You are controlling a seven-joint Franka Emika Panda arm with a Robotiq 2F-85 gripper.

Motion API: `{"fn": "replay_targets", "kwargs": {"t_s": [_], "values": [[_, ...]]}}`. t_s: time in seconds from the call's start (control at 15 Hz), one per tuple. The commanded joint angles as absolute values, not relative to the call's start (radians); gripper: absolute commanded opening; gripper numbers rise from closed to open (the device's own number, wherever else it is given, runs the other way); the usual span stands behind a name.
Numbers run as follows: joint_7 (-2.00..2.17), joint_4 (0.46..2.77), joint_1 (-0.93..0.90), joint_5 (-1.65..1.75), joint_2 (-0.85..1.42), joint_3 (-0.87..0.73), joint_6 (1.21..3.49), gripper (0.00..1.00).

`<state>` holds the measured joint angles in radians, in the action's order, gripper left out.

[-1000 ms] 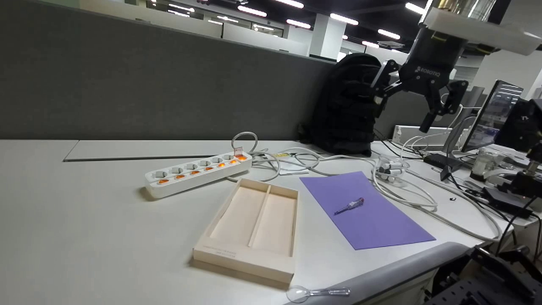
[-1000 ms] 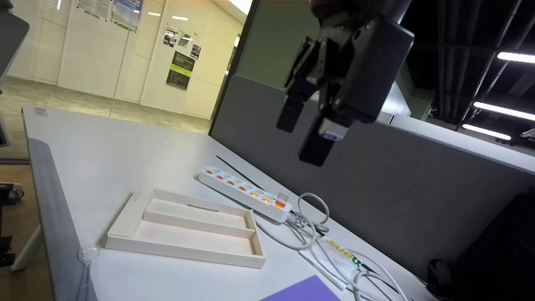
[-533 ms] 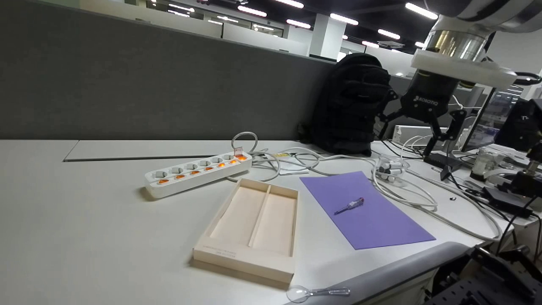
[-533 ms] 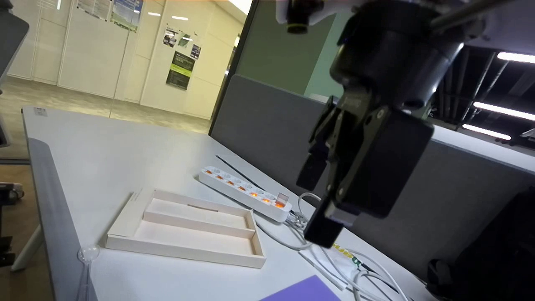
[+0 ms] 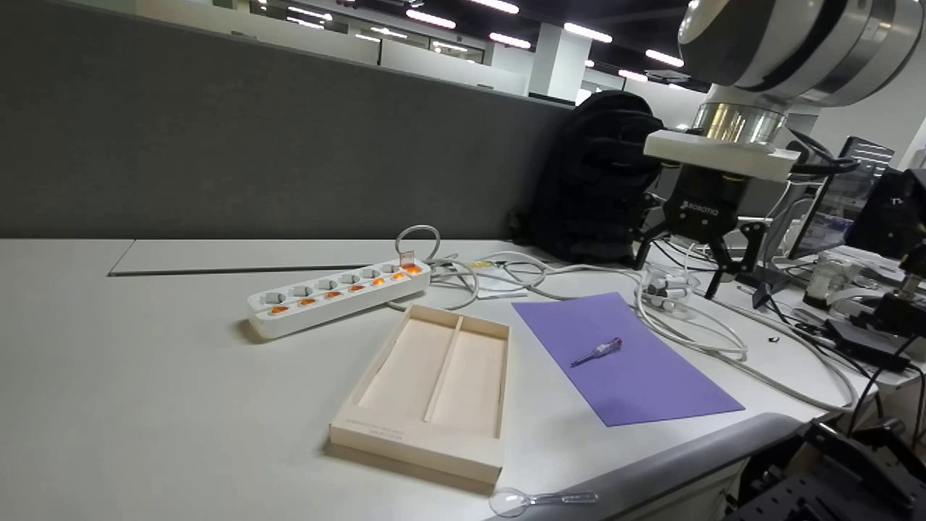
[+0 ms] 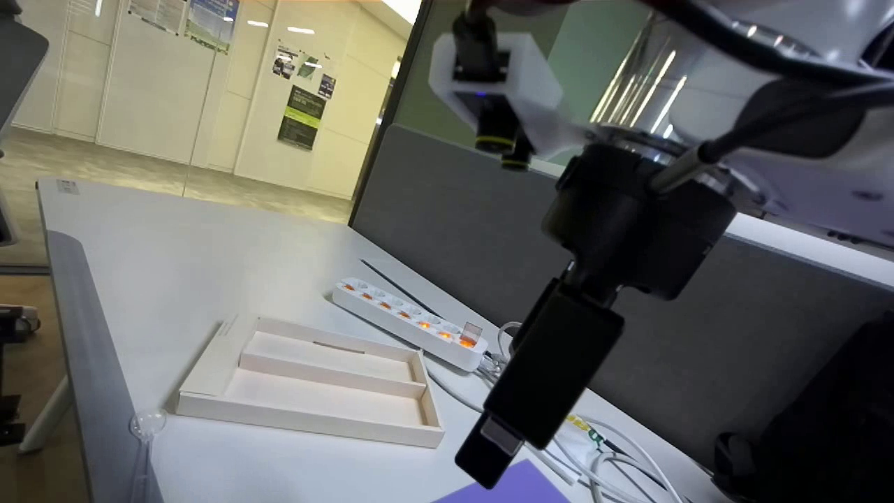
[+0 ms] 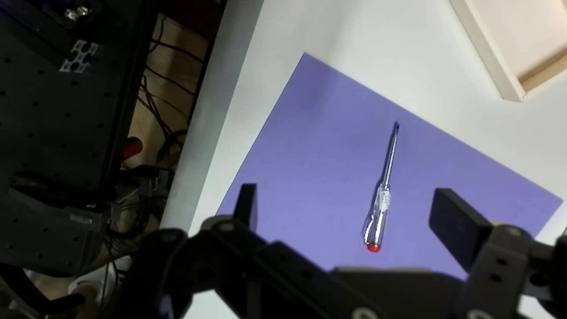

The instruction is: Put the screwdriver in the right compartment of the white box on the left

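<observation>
The screwdriver [image 5: 599, 352] lies on a purple sheet [image 5: 651, 383]. In the wrist view the screwdriver [image 7: 382, 199] has a clear handle with a red end and a thin shaft. The white box [image 5: 412, 454] stands left of the sheet; it also shows in an exterior view [image 6: 307, 425], and its corner in the wrist view [image 7: 491, 66]. Its right compartment [image 5: 470, 383] holds nothing. My gripper [image 5: 676, 277] is open and empty, above and behind the sheet. In the wrist view the screwdriver handle appears between the open fingers [image 7: 350, 208], apart from both and below them.
A white power strip [image 5: 336, 298] with orange switches stands behind the box. Loose cables [image 5: 694, 340] run behind and right of the sheet. A black backpack [image 5: 593, 181] leans on the grey partition [image 5: 289, 145]. A clear spoon [image 5: 542, 499] lies near the table's front edge.
My gripper has come down towards the table and shifted slightly left in an exterior view, with its fingers still open. The screwdriver, sheet and box have not moved.
</observation>
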<state>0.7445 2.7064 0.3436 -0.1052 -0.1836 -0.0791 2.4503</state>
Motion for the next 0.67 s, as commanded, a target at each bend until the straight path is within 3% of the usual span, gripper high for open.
{"fn": "replay_targets", "kwargs": {"t_s": [0.0,0.6], "values": [[0.878,2.633,0.322,-0.104,-0.087,-0.104,2.487,1.0],[0.966,2.623,0.277,-0.08,0.018,-0.172,2.713,1.0]]}}
